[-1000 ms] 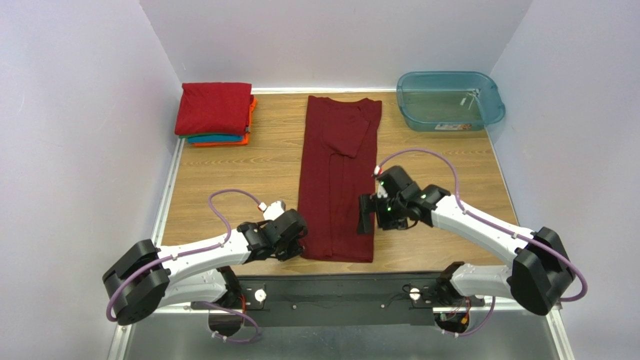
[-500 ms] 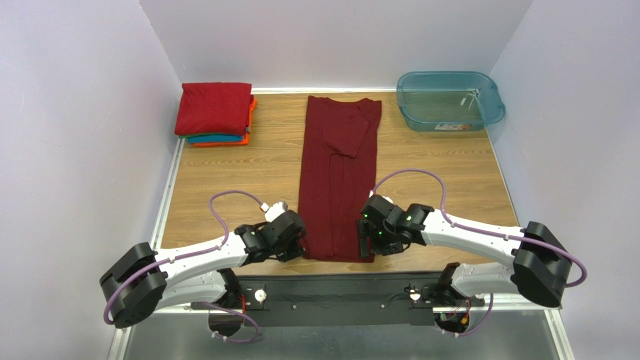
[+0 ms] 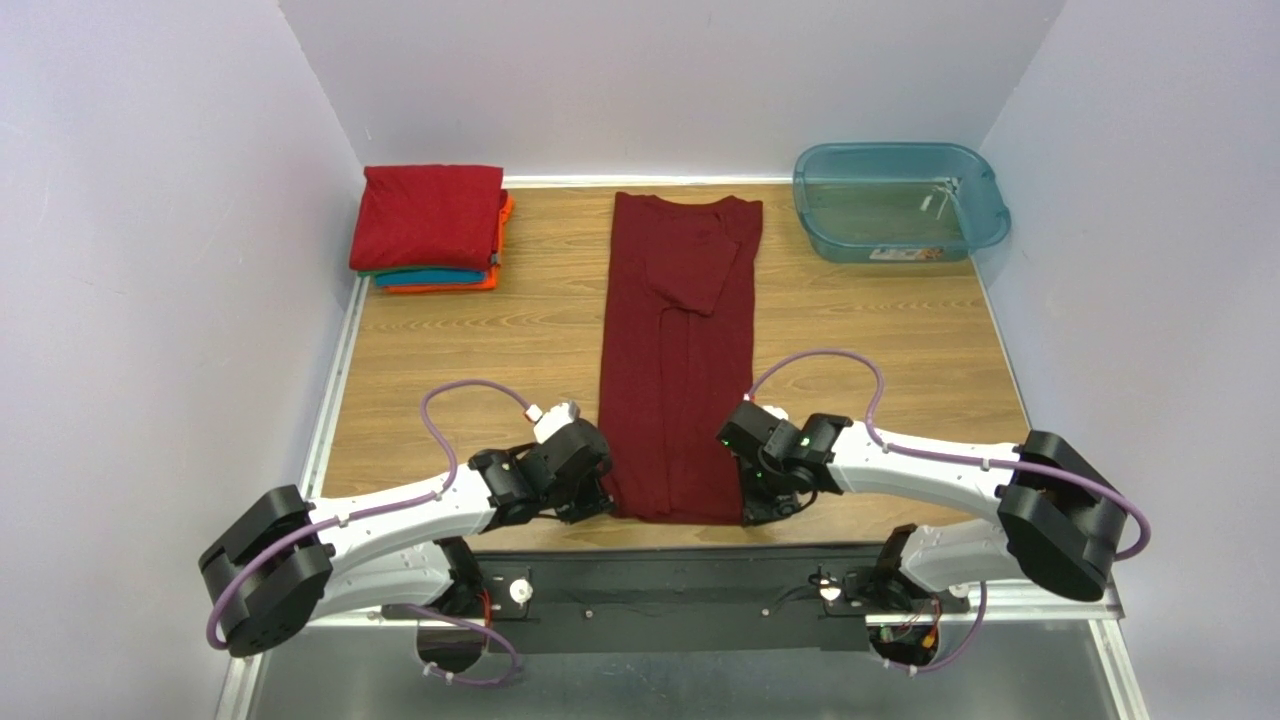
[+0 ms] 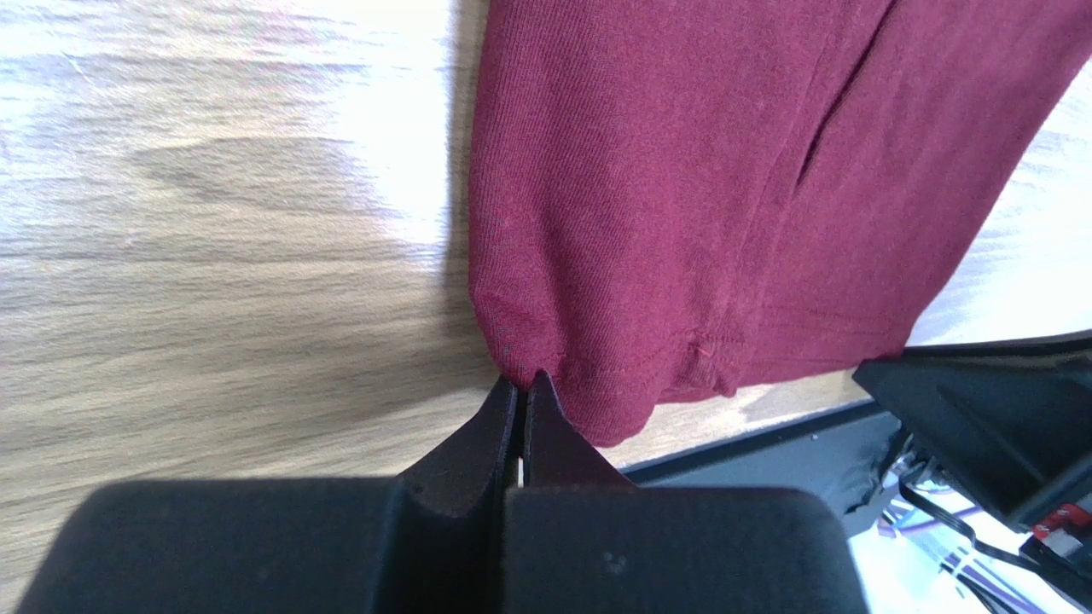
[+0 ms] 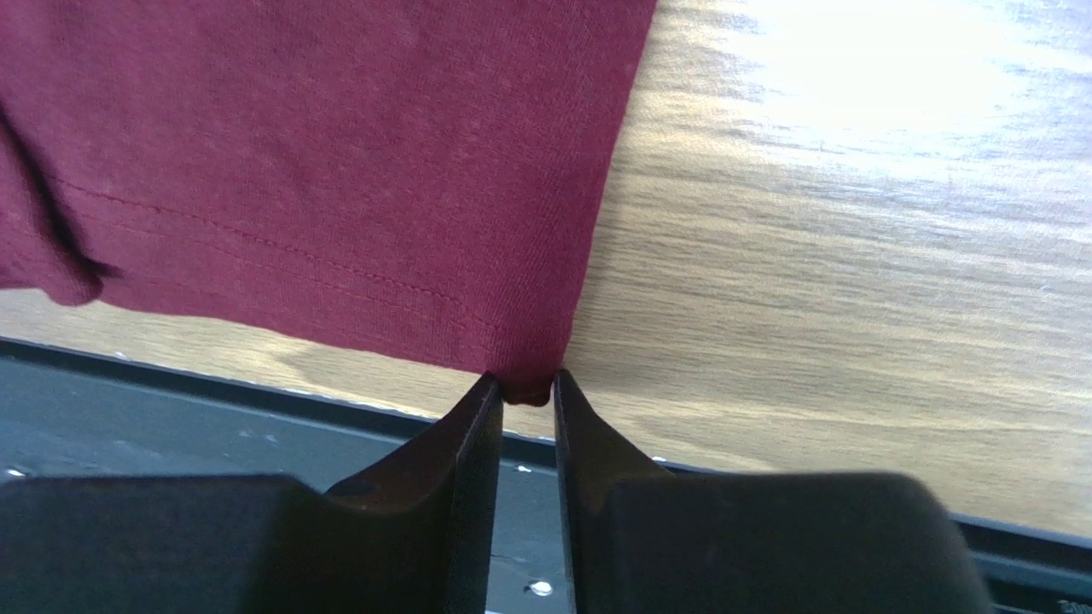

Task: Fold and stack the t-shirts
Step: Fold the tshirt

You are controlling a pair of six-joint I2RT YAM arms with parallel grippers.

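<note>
Lying lengthwise, collar far: maroon t-shirt (image 3: 676, 360) | both pincers pinch near hem corners

You have open bench (image 3: 451, 353) either side of the maroon shirt (image 3: 676, 360); the shirt stack (image 3: 430, 225) and tub (image 3: 899, 201) block the far corners.

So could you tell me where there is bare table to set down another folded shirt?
Bare wood lies between the folded pile and the maroon shirt, and between that shirt and the tub, running down the right side of the table. The near edge is crowded: both tools, left and right, sit at the shirt's near corners.
</note>
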